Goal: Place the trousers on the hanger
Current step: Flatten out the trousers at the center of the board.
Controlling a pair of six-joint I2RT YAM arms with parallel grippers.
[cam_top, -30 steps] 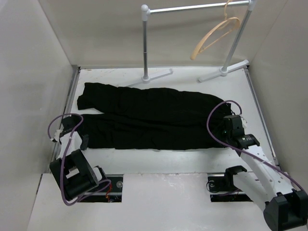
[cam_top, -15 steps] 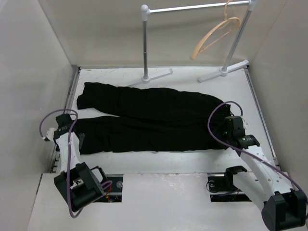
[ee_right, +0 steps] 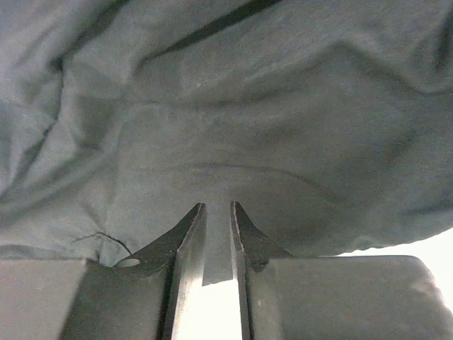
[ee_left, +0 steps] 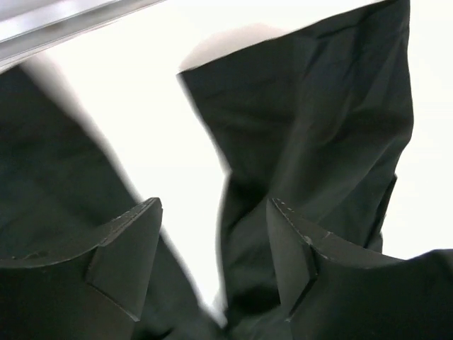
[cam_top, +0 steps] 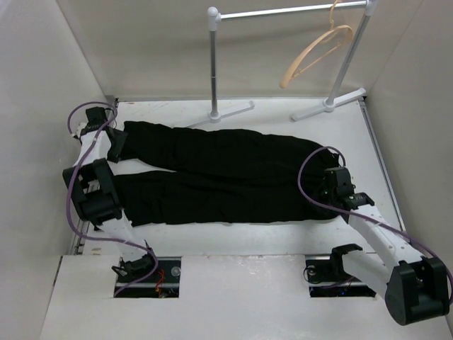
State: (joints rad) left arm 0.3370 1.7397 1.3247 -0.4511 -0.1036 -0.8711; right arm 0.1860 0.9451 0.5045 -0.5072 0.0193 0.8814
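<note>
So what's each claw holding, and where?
Left claw open, holding nothing. Right claw nearly shut at the waist edge of the trousers; grip cannot be told.

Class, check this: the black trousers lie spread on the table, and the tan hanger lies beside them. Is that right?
Not quite. The trousers do lie spread on the table, but the hanger hangs from the metal rail at the back, as the top external view shows.

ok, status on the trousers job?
Left gripper open over a leg cuff. Right gripper nearly shut over the trousers at the waist end. Trousers flat on table; hanger on rail, empty. Nothing in the way.
</note>
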